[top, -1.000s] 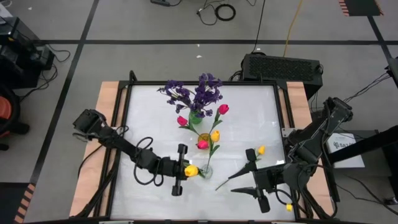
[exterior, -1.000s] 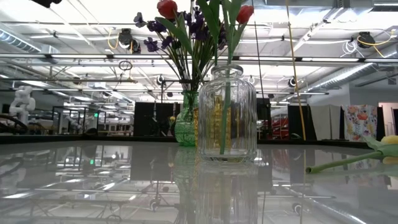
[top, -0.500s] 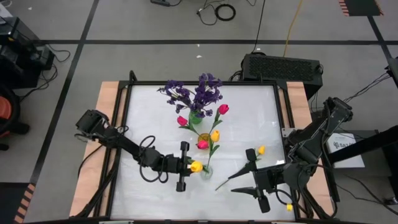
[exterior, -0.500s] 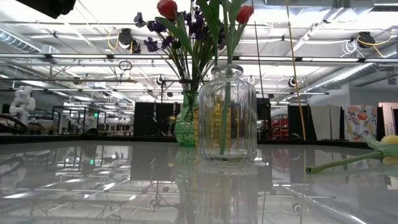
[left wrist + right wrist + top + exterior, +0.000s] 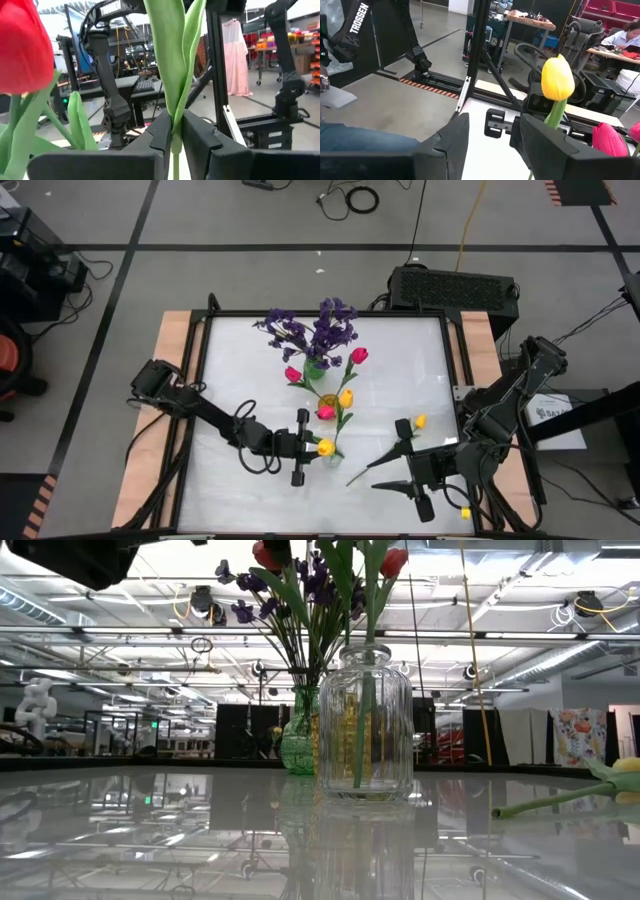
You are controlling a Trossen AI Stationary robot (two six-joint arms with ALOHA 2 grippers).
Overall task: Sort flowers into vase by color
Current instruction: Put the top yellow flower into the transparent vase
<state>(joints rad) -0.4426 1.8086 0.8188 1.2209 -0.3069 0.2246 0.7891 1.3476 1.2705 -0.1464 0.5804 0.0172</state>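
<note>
My left gripper [image 5: 314, 447] [image 5: 174, 142] is shut on a yellow tulip [image 5: 326, 447] over the clear glass vase [image 5: 331, 453] [image 5: 365, 725]. The tulip's green stem [image 5: 360, 730] stands inside that vase. Behind it are a green vase [image 5: 297, 745] with purple sprigs [image 5: 318, 330], and an amber vase [image 5: 328, 401] with red and pink tulips. Another yellow tulip [image 5: 346, 397] stands in the clear vase. A second loose yellow tulip [image 5: 420, 421] [image 5: 626, 765] lies flat on the table at the right. My right gripper [image 5: 392, 465] [image 5: 492, 145] hangs open above it, touching nothing. My left gripper pinches the yellow tulip's green stem and leaf [image 5: 175, 131] between its two fingers, just below the head. The fingers come about level from the table's left and lie across the stem. The stem runs up past the fingers, and its lower part is in the clear vase.
The three vases stand close together in a line down the table's middle [image 5: 250, 380]. The table's left half and far right corner are bare. A black box [image 5: 455, 285] sits behind the far edge.
My left gripper has moved toward the table's right edge and a little down, carrying the yellow tulip's head from left of the clear vase to over its mouth. The stem has stayed in the vase. My left arm now shows at the low view's top left.
</note>
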